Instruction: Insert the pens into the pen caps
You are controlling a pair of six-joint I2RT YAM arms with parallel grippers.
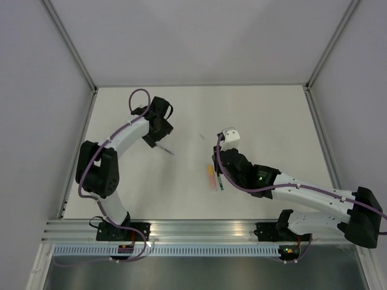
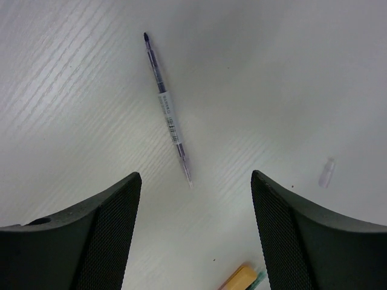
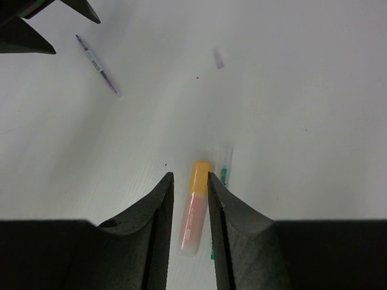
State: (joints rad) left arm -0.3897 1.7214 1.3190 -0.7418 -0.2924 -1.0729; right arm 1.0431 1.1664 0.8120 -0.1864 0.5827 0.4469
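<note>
While the orange pen (image 3: 193,217) at lower centre looks capped, the dark pen (image 2: 166,112) lies bare at upper left, a clear cap (image 2: 326,173) well apart. The left gripper (image 2: 195,175) gapes wide, empty; the right gripper (image 3: 189,175) is well above the orange pen, jaws narrow, empty

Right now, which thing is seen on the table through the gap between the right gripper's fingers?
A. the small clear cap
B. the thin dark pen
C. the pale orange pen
C: the pale orange pen lies on the table, seen through the gap of the right gripper; the thin dark pen and the small clear cap lie well ahead of it.
</note>
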